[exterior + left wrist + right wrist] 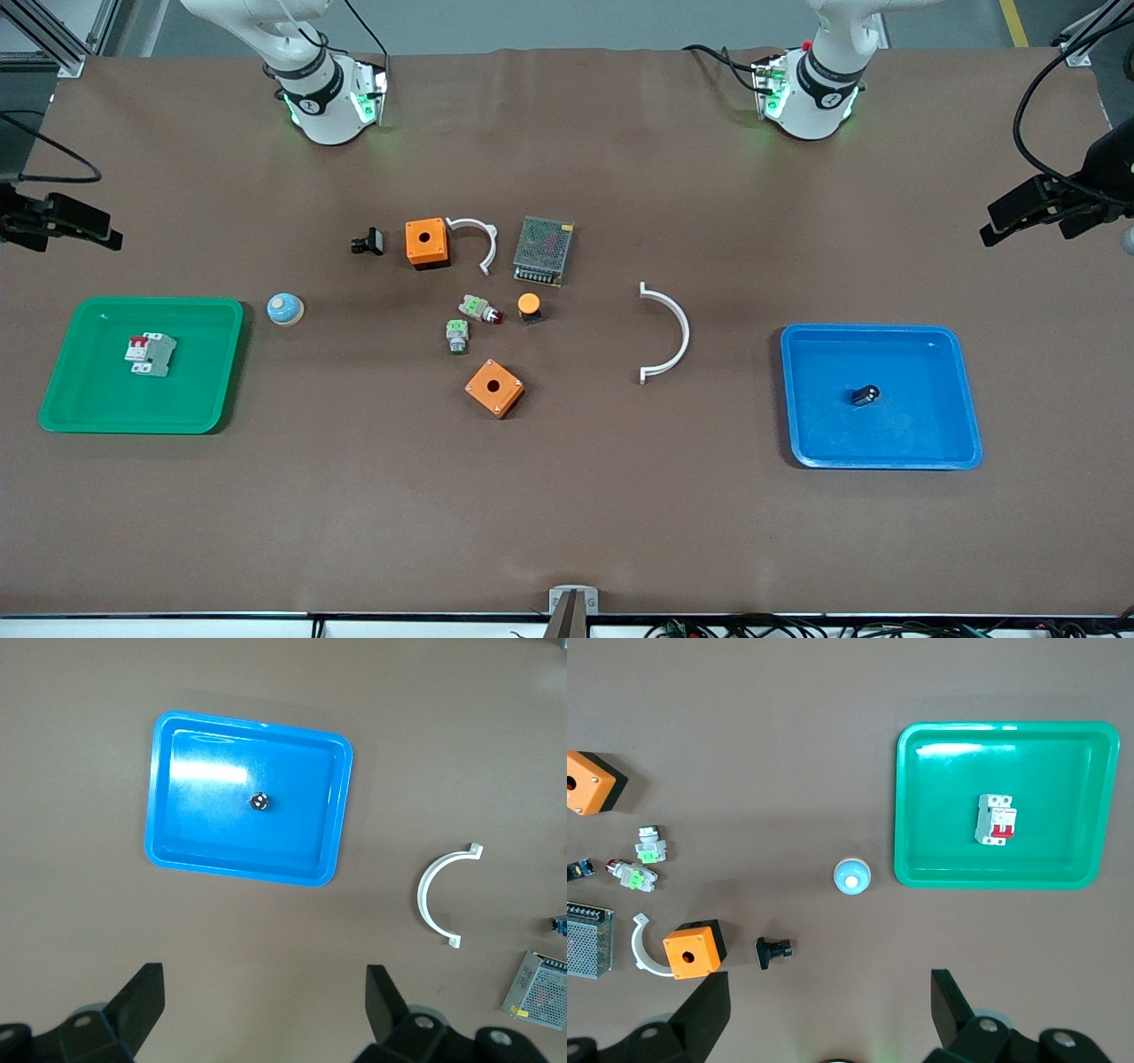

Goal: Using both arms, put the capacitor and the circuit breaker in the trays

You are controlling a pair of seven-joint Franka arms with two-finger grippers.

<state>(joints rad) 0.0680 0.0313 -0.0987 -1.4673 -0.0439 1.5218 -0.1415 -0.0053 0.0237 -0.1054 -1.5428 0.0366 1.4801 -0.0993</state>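
The capacitor [866,395], a tiny black cylinder with a silvery end, lies in the blue tray [939,443] toward the left arm's end of the table. It also shows in the left wrist view [260,801]. The circuit breaker [151,354], white-grey with red levers, lies in the green tray [208,390] toward the right arm's end, and shows in the right wrist view [996,819]. My left gripper [264,997] is open and empty, high over bare table beside the blue tray [177,842]. My right gripper [830,1010] is open and empty, high over bare table near the green tray [939,815].
Mid-table lie two orange boxes [426,243] [494,387], a metal power supply [543,251], two white arcs [669,332] [478,239], two green push-button parts [479,309] [457,336], an orange-capped button [529,306], a black clip [368,241] and a blue-white knob [285,308].
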